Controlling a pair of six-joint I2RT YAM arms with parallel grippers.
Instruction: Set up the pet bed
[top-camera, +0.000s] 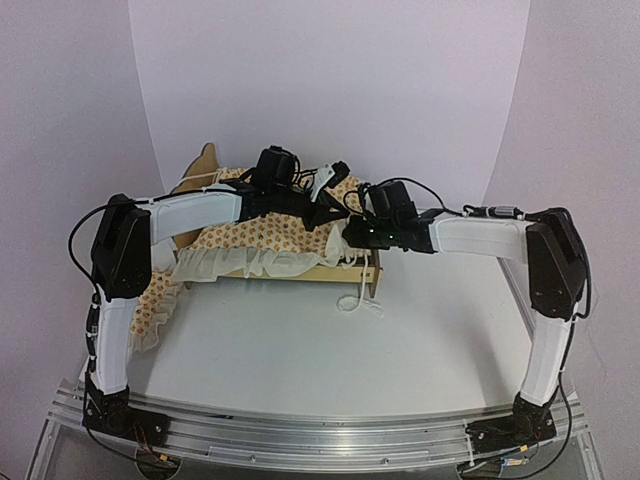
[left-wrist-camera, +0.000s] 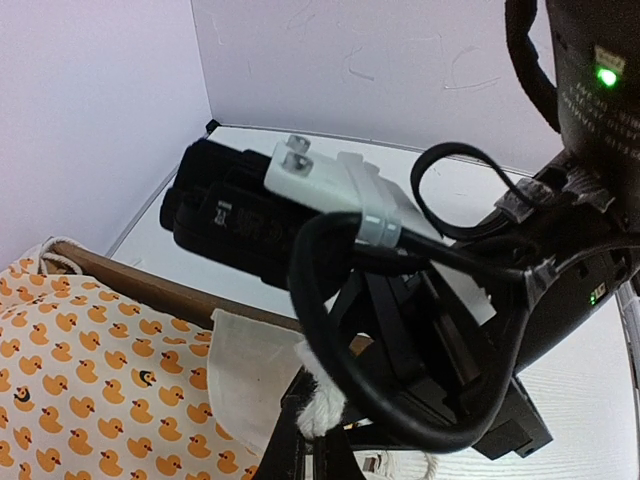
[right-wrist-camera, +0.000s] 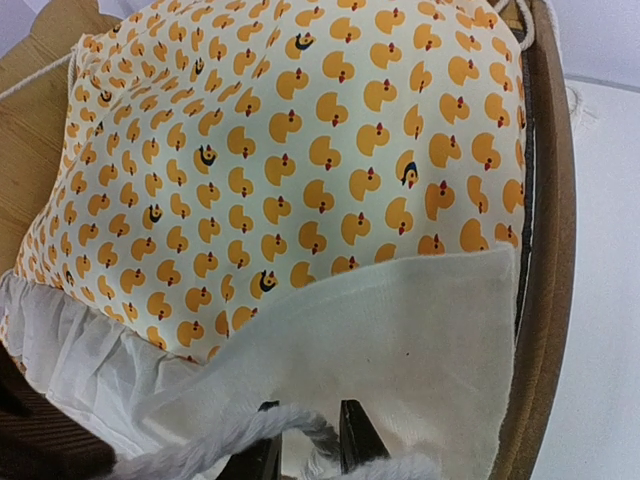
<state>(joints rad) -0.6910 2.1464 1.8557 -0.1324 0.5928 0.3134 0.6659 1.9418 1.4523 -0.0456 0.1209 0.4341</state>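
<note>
**Top view.**
- Pet bed (top-camera: 335, 272): light-wood frame at the 12 o'clock side of the desk (top-camera: 330, 350), with the headboard (top-camera: 207, 160) at its 9 o'clock end.
- Bedding (top-camera: 270, 235): cream with an orange print, spread over the frame. Its ruffle (top-camera: 250, 263) overhangs the 6 o'clock rail, and one end trails down to the desk at 8 o'clock.
- White cord (top-camera: 358, 303): a loose loop on the desk at the bed's 5 o'clock corner.
- My left claw (top-camera: 325, 212) and my right claw (top-camera: 353, 237): both over the bed's 3 o'clock end, close together.

**Left wrist view.**
- The print is small orange ducks.
- Black housing (left-wrist-camera: 230, 220) of my right arm, with a white connector (left-wrist-camera: 330, 180) and a looped black cable (left-wrist-camera: 330, 300).
- Green light (left-wrist-camera: 606, 76) at 2 o'clock; the print beside it is too small to read.
- My left claw, at 6 o'clock, is closed together. The white cord sits against it; I cannot tell whether it is pinched.

**Right wrist view.**
- Duck bedding fills the frame, with a plain cream panel (right-wrist-camera: 400, 350) at 5 o'clock and the wooden rail (right-wrist-camera: 550, 250) at 3 o'clock.
- My right claw's tips are at 6 o'clock with the cord across them. I cannot tell whether they are clamped.
</note>
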